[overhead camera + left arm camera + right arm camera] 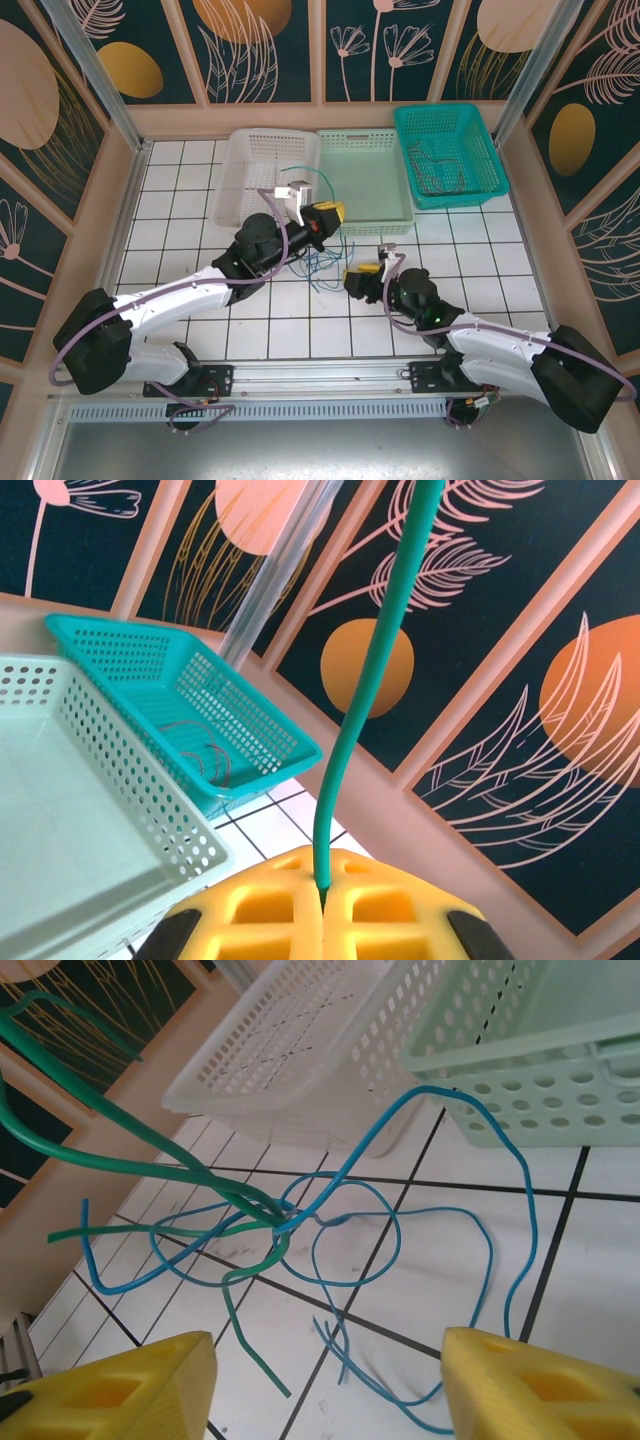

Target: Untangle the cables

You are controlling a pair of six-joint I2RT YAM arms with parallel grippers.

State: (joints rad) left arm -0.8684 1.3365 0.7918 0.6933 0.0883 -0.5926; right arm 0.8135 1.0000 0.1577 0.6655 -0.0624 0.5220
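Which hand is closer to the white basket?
Left. The left hand, shut on a green cable, is beside the white basket's right edge; the right hand is farther away, over the tiles.

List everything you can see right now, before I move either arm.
green cable: at least one, green, rising from tangle on tiles
blue cables: count unclear, blue, tangled with it
teal basket: one, teal, far right
thin wires: several, dark and reddish, in teal basket
pale green basket: one, pale green, far middle
white basket: one, white, left of that
left gripper: one, yellow-fingered, shut on green cable
right gripper: one, yellow-fingered, open, facing tangle
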